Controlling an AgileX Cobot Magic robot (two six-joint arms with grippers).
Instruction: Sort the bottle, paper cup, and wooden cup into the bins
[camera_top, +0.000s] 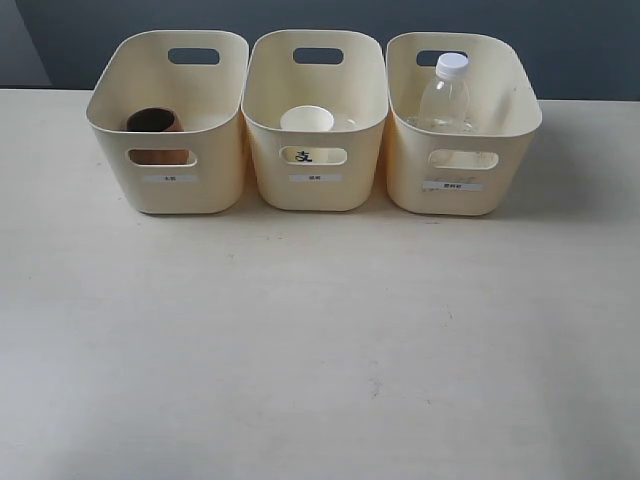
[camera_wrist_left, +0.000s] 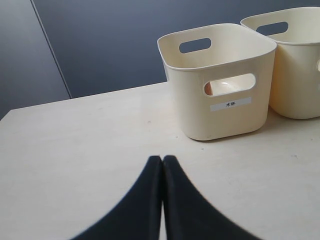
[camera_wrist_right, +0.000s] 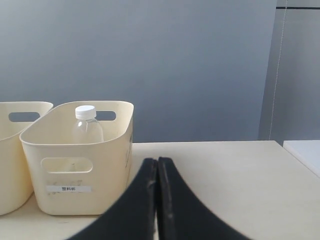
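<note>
Three cream bins stand in a row at the back of the table. The left bin holds the reddish-brown wooden cup, upright. In the middle bin sits the white paper cup. The clear bottle with a white cap stands in the right bin. Neither arm shows in the exterior view. My left gripper is shut and empty, low over the table, apart from the left bin. My right gripper is shut and empty beside the right bin, where the bottle shows.
The pale wooden table stretches wide in front of the bins. A dark grey wall runs behind them. The table's right edge lies a short way beyond my right gripper.
</note>
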